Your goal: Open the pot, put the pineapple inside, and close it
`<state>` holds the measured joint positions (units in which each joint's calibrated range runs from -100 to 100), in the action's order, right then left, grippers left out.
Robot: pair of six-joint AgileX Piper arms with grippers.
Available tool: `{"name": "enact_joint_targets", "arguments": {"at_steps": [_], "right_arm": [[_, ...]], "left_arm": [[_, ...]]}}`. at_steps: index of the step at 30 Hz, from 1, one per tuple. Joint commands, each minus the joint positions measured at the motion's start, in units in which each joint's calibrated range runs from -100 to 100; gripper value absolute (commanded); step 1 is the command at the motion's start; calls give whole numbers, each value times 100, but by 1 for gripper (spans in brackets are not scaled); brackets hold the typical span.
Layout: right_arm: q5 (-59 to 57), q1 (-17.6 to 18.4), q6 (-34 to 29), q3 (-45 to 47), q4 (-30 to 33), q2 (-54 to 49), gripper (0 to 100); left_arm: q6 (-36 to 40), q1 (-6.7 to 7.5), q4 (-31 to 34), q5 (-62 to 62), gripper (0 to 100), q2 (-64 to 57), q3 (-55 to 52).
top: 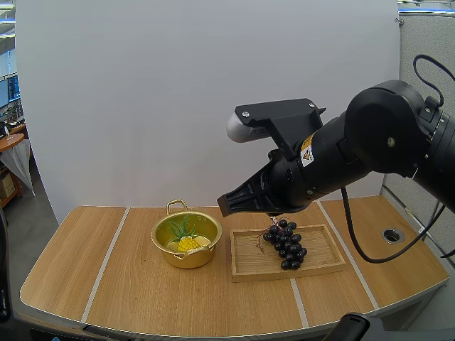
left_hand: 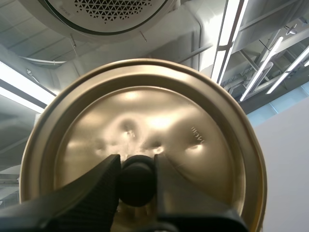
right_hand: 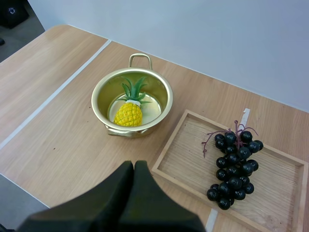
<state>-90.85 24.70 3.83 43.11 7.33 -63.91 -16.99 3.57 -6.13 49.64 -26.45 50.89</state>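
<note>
The gold pot [top: 192,259] stands uncovered on the table, and the yellow pineapple [top: 188,243] with its green leaves lies inside it. In the left wrist view my left gripper [left_hand: 137,162] is shut on the black knob [left_hand: 137,183] of the gold lid [left_hand: 145,111], which it holds up in the air. My right gripper [top: 225,205] hangs above the table between pot and tray, its fingers shut together on nothing. From the right wrist view my right gripper [right_hand: 133,165] points down at the table in front of the pot [right_hand: 145,129], where the pineapple [right_hand: 128,113] lies.
A wooden tray [top: 320,256] lies right of the pot with a bunch of dark grapes [top: 286,245] on it. From the right wrist the tray [right_hand: 188,145] and the grapes [right_hand: 234,164] sit beside the pot. A round cable hole [top: 392,234] is at the table's right end.
</note>
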Motion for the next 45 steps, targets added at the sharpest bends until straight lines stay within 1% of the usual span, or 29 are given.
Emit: {"name": "enact_joint_targets", "arguments": {"at_steps": [1,9,16,19,28,32,36,39,42,44,45], "right_arm": [[237,-26,-49,25,161,-76,0],[-336,-26,-49,25,595,-76,0],[-354,-26,-49,25,584,-76,0],[-638,-26,-49,25,677,-76,0],[-687,-26,-49,25,655,-76,0],[-646,-26,-49,25,330,-76,0],[-210,-26,-49,25,189,-76,0],[75,-26,-49,25,189,-76,0],[52,-26,-49,25,189,-76,0],[52,-26,-49,25,189,-76,0],[52,-26,-49,25,189,-76,0]], "left_arm": [[69,17,40,-173,0,-15,6],[69,17,40,-173,0,-15,6],[69,17,40,-173,0,-15,6],[69,17,40,-173,0,-15,6],[69,17,40,-173,0,-15,6],[69,17,27,-213,0,-15,6],[69,17,-52,-974,0,-15,6],[69,17,44,-1084,0,-26,6],[59,17,70,-1199,0,-52,6],[59,17,73,-1173,0,-80,6],[59,17,84,-891,0,-92,6]]}}
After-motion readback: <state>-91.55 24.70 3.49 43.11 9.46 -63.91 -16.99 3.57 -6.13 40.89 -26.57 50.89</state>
